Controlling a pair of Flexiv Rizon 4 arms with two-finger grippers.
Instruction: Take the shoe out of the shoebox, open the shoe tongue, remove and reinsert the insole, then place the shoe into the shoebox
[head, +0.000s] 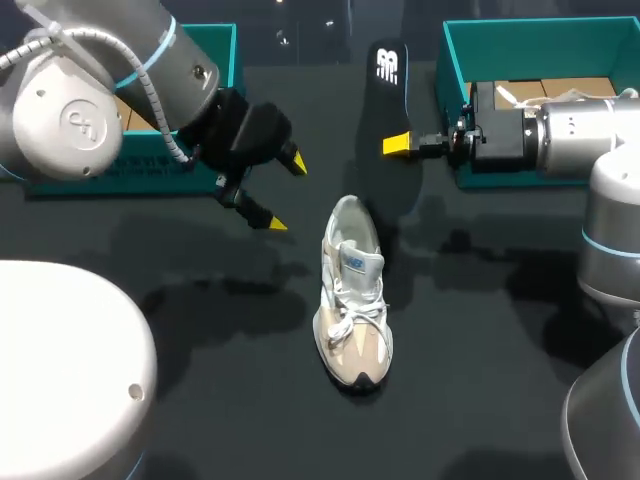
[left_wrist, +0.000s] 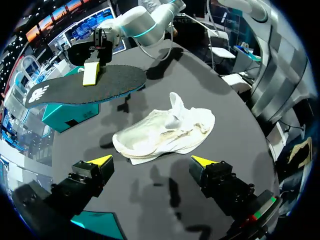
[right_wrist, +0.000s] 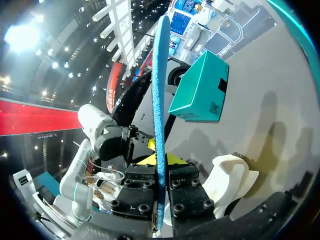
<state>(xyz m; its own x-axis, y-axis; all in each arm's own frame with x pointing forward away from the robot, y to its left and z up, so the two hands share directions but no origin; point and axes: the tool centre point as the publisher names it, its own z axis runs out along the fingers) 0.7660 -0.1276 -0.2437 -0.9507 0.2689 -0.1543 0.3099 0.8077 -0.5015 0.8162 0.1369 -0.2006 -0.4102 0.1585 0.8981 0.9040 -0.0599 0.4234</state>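
Observation:
A white and beige sneaker (head: 352, 300) stands on the black table with its toe toward the near edge; in the left wrist view the sneaker (left_wrist: 165, 132) lies just ahead of my open left gripper (left_wrist: 152, 161). That left gripper (head: 286, 192) hovers to the sneaker's left, holding nothing. My right gripper (head: 398, 145) is shut on the middle of the black insole (head: 388, 90), held in the air behind the sneaker. In the right wrist view the insole (right_wrist: 160, 100) shows edge-on, blue, pinched in the right gripper (right_wrist: 160, 162), with the sneaker (right_wrist: 227, 180) beside it.
A teal shoebox (head: 470, 60) with paper inside sits at the back right under my right arm. A second teal box part (head: 215, 40) stands at the back left behind my left arm. The teal box (left_wrist: 65, 112) also shows below the insole in the left wrist view.

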